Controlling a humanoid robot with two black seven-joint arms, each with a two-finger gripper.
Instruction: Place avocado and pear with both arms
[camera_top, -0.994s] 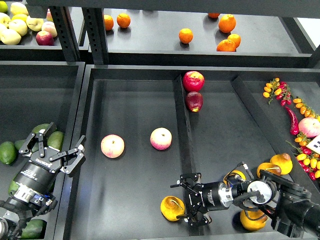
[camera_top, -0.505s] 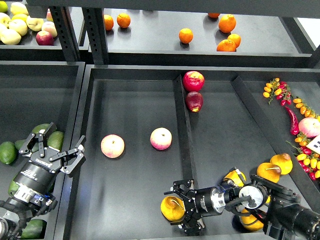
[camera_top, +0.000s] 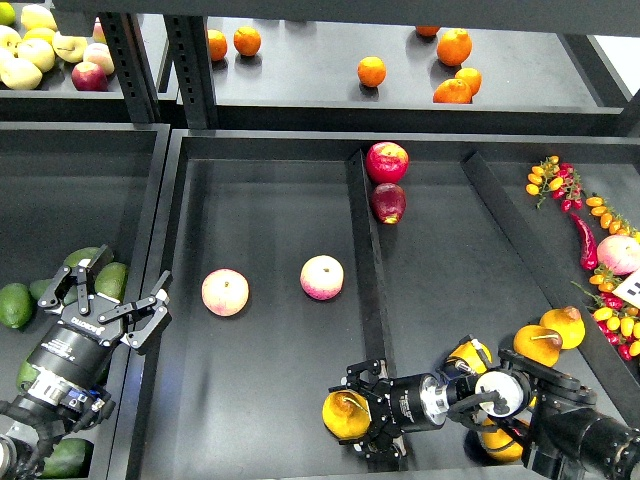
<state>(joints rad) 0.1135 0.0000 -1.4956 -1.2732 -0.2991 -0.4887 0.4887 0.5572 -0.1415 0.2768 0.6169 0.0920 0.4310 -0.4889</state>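
Observation:
The pear (camera_top: 343, 415), yellow-orange with a brown patch, lies at the front of the middle bin, left of the divider. My right gripper (camera_top: 366, 412) reaches in from the right and stands open, one finger above and one below the pear's right side. Several dark green avocados lie in the left bin; the nearest avocado (camera_top: 112, 280) sits just under my left gripper (camera_top: 108, 298). The left gripper is open and empty, its fingers (camera_top: 152, 312) spread over the bin's right wall.
Two pink peaches (camera_top: 225, 292) (camera_top: 322, 277) lie in the middle bin. Two red apples (camera_top: 387, 162) sit by the divider (camera_top: 366, 270). Cleaner pears (camera_top: 548, 335) lie behind my right arm. Oranges (camera_top: 455, 45) are on the upper shelf; peppers and tomatoes (camera_top: 590, 240) are at right.
My right gripper has moved slightly left and down until its open fingers reach either side of the pear. The left arm has not moved.

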